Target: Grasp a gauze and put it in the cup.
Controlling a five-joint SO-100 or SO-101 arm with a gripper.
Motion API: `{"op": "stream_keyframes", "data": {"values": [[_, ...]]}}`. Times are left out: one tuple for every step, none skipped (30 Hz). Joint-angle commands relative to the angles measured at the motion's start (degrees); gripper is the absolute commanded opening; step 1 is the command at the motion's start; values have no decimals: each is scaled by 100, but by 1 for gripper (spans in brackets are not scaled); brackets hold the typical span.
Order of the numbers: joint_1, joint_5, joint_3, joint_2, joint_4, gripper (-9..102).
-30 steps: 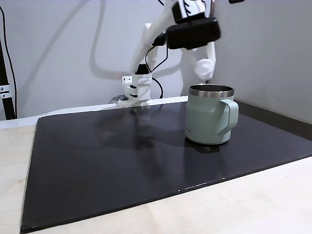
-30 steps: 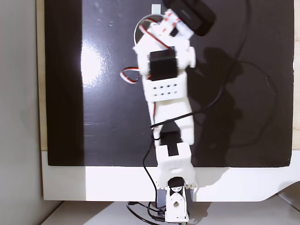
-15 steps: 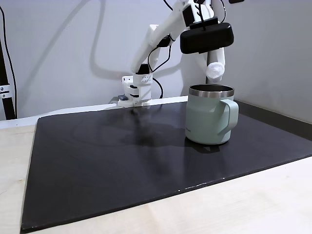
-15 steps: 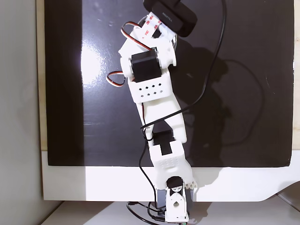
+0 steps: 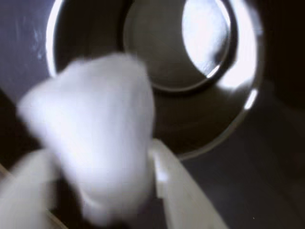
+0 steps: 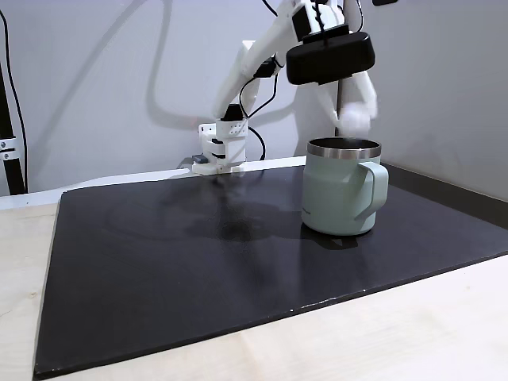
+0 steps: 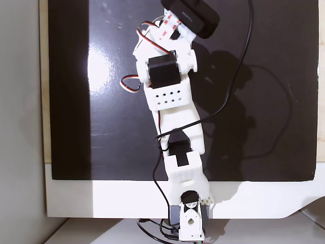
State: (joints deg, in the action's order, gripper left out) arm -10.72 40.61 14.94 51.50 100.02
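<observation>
So the biggest thing here is the surface, pale wood, with a big black mat laid over most of it. In a fixed view from above, the mat has a bright glare spot on its left half, and a white panel runs along its near edge where my base is bolted on.

My arm is next, white with black motor blocks, stretched from the base out across the mat. A black cable loops off to the right in that view. From the side, the arm arcs up and over, and the black camera housing on my wrist sits high above the mug.

The cup stands upright on the mat, sage green, steel rim, handle pointing right in the side view. In the wrist view I'm looking straight down into its shiny inside, so I'm pretty much right over the opening.

My end effector hangs just above the rim, a bit blurry. It's letting go of the gauze, a soft white roll that's big and fuzzy in the wrist view, with a white finger at its right side. The gauze is above the cup's mouth, not inside it yet.
</observation>
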Motion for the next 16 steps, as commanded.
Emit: {"op": "stream_keyframes", "data": {"values": [[26,-18,-325,88,0,41],[26,-26,-325,88,0,42],[26,-26,-325,88,0,42],[26,-26,-325,88,0,42],[18,-35,-325,88,0,42],[18,-35,-325,88,0,42],[18,-35,-325,88,0,42],[18,-35,-325,88,0,42],[18,-35,-325,88,0,42],[18,-35,-325,88,0,42],[26,-35,-325,88,0,41],[26,-18,-325,88,0,41],[35,-18,-325,88,9,41],[44,-18,-325,88,9,41],[53,-9,-325,88,9,41],[62,-9,-316,88,9,41]]}}
